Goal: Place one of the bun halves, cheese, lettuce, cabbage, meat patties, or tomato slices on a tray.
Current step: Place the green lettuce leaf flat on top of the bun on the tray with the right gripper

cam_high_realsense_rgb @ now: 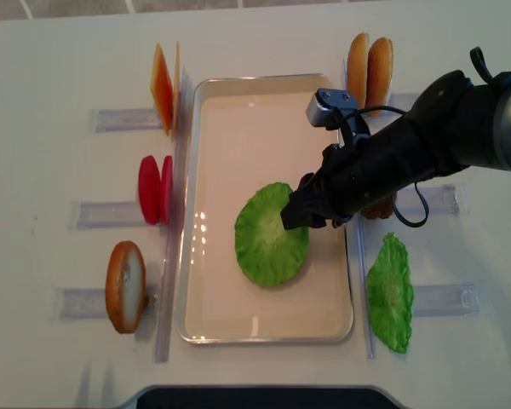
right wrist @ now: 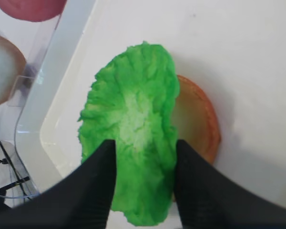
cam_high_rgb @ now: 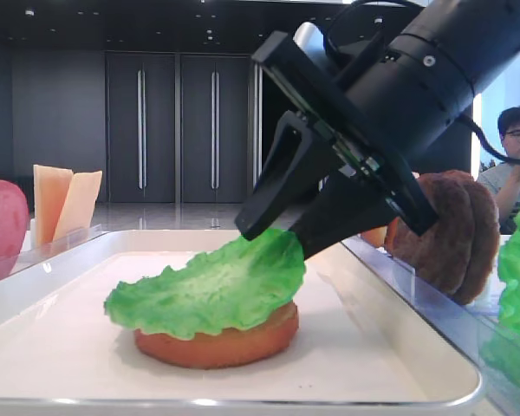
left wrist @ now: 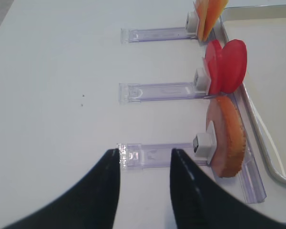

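On the tray point(cam_high_realsense_rgb: 203, 256), the lettuce point(cam_high_realsense_rgb: 271, 234) lies draped over a bun half point(cam_high_rgb: 234, 345); the right gripper point(right wrist: 145, 157), jaws spread, straddles its edge. Release looks done; next, lift clear.

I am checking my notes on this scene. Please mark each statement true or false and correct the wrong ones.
1. The lettuce lies on a bun half in the tray. True.
2. The right gripper is shut on the lettuce. False: its jaws stand open on either side of the leaf.
3. The left gripper holds a tomato slice. False: it is open and empty.
4. A second lettuce leaf stands outside the tray. True.
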### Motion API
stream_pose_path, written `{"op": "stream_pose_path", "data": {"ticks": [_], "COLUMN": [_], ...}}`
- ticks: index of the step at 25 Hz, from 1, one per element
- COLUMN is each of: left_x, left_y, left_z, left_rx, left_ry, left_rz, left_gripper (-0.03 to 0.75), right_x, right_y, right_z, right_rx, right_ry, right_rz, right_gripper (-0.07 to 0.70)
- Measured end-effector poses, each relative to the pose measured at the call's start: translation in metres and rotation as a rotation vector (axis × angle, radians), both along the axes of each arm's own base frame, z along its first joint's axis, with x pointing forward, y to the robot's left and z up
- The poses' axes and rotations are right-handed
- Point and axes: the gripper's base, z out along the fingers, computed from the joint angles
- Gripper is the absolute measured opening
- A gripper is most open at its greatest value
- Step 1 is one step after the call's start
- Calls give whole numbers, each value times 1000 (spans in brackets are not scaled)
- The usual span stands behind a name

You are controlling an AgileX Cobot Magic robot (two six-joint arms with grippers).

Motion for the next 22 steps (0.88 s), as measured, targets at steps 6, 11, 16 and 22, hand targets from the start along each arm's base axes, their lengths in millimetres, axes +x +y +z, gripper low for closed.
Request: {"op": "stream_pose_path", "data": {"ticks": [6, 11, 16, 22], "left_x": [0, 0, 0, 0], "left_y": [0, 0, 0, 0], "left_z": [0, 0, 0, 0], "left_rx": [0, 0, 0, 0], "left_ry": [0, 0, 0, 0], "left_rz": [0, 0, 0, 0], "left_gripper": [273, 273, 273, 273], "right_x": [-10, -12, -13, -13], "right_y": [10, 12, 11, 5], "right_z": [2, 11, 10, 11], "right_rx": [-126, -140, -163, -243], "right_ry": [-95, -139, -126, -134], "right_rz": [32, 14, 6, -6], "right_gripper": [305, 305, 305, 305]}}
